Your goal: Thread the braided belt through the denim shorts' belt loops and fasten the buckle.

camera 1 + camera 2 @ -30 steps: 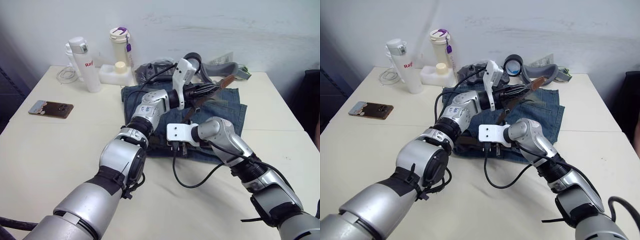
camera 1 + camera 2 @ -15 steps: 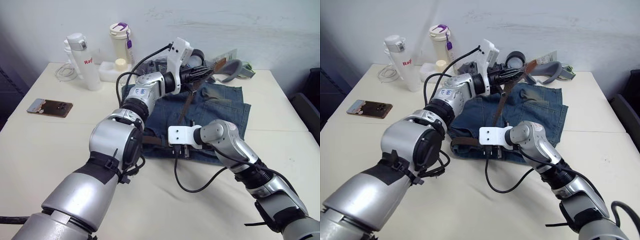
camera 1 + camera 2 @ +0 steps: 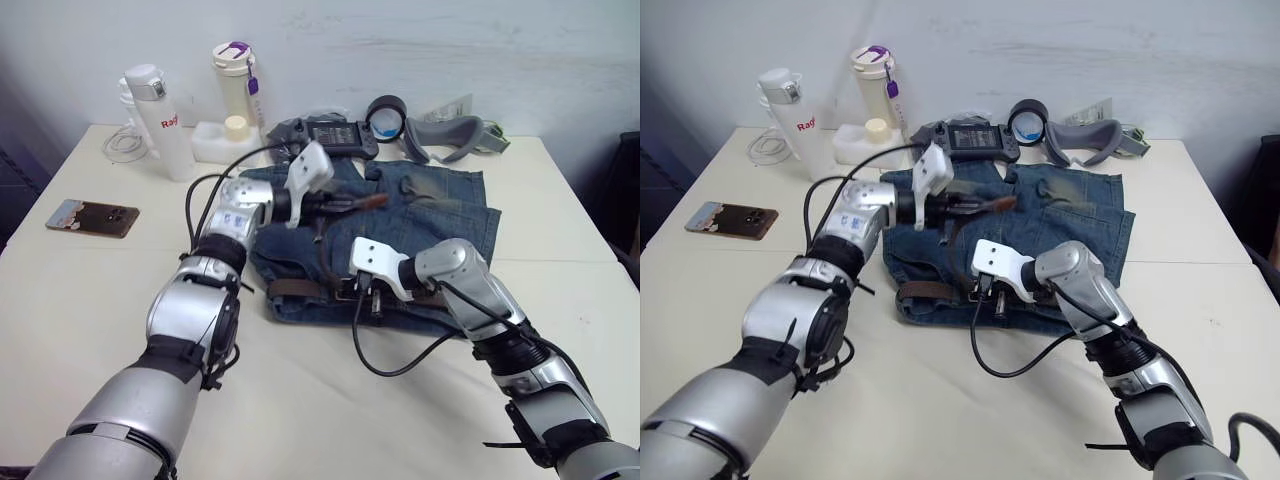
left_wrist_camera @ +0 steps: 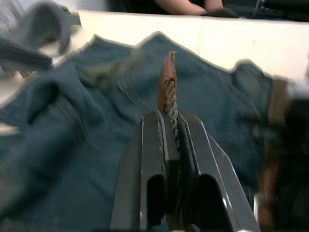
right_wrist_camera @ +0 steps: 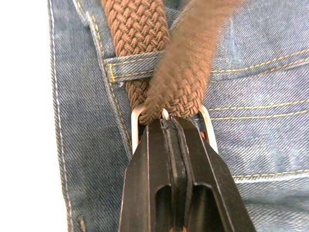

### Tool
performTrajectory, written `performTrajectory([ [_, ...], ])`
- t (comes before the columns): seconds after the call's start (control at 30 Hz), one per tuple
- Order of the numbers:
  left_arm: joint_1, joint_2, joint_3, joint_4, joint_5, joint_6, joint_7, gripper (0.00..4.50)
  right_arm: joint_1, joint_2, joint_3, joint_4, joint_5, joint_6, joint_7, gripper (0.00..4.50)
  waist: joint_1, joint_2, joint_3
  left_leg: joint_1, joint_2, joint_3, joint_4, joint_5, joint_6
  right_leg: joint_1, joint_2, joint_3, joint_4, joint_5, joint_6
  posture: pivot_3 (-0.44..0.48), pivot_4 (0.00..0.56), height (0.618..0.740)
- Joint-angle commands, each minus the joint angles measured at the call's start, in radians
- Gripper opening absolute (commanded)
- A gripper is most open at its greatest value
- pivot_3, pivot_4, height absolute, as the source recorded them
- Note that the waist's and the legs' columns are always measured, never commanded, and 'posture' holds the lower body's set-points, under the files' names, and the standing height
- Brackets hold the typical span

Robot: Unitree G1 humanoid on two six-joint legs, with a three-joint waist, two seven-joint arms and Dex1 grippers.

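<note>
1. At the centre of the head views, the left gripper [image 3: 345,204] holds the tan tip of the braided belt [image 3: 372,200] low over the denim shorts [image 3: 450,215]. Half a second ago it held that tip high, up near the grey padded band [image 3: 445,133] at the top of the frame, so the arm has swung the free end down and back toward the middle.
2. In the left wrist view the two fingers [image 4: 149,145] are pressed narrow on the strap, with the tip poking out beyond them.
3. Just below centre, the right gripper [image 3: 372,296] stays at the waistband, where it was before. In the right wrist view its jaws are clamped at the buckle [image 5: 136,117], the silver frame showing on either side of them.
4. That same view shows the belt passing under one of the belt loops [image 5: 133,64] just beyond the buckle, and a second run of strap coming back through the frame.
5. My reading: the pull-through is largely done and the free end is now being laid down along the shorts. Whether the prong is seated cannot be told, so fastening may not be finished.
6. The shorts lie flat mid-table; a phone [image 3: 92,216] sits at the left, bottles [image 3: 148,110] at the upper left.
</note>
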Motion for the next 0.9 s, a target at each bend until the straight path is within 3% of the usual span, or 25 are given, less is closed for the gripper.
performTrajectory([
  [0.03,0.077,0.013,0.003,-0.209,-0.051,0.083,-0.001,0.0,0.07,-0.027,0.038,0.038,0.056,0.111,0.03,0.01,0.001,0.0,0.004,-0.001,-0.001,-0.001,0.0,0.0,0.0,0.0,0.0,0.0,0.0,0.0,0.0,0.0,0.15,0.731],
  [0.43,0.218,0.03,-0.042,-0.461,-0.07,0.173,0.065,0.0,0.0,-0.048,-0.245,-0.075,0.3,0.314,-0.103,0.01,0.004,0.004,0.035,-0.017,-0.004,-0.005,0.016,0.003,0.005,-0.002,-0.001,-0.001,-0.003,0.0,0.0,0.0,0.15,0.731],
  [0.63,0.236,0.063,-0.09,-0.498,-0.061,0.107,0.02,0.0,-0.01,-0.107,-0.364,-0.171,0.398,0.348,-0.153,0.01,0.003,0.005,0.049,-0.02,-0.003,-0.003,0.016,0.01,0.003,-0.007,-0.001,0.0,-0.003,0.0,0.0,0.0,0.15,0.731],
  [0.73,0.236,0.082,-0.113,-0.514,-0.059,0.056,-0.006,0.0,0.023,-0.16,-0.361,-0.251,0.428,0.321,-0.147,0.01,0.003,0.007,0.052,-0.023,-0.003,-0.002,0.015,0.014,0.002,-0.01,-0.001,0.001,-0.003,0.0,0.0,0.0,0.15,0.731],
  [0.83,0.219,0.113,-0.14,-0.51,-0.031,-0.033,-0.017,0.0,0.081,-0.19,-0.317,-0.333,0.416,0.229,-0.161,1.04,0.004,0.006,0.052,-0.031,-0.003,-0.002,0.016,0.017,0.001,-0.02,-0.001,0.001,0.001,0.0,0.0,0.0,0.15,0.731],
  [0.9,0.208,0.134,-0.157,-0.499,-0.012,-0.092,-0.025,0.0,0.11,-0.199,-0.293,-0.386,0.415,0.203,-0.176,1.96,0.003,0.006,0.052,-0.031,-0.003,0.0,0.016,0.019,0.001,-0.021,-0.001,0.001,0.002,0.0,0.0,0.0,0.15,0.731],
])
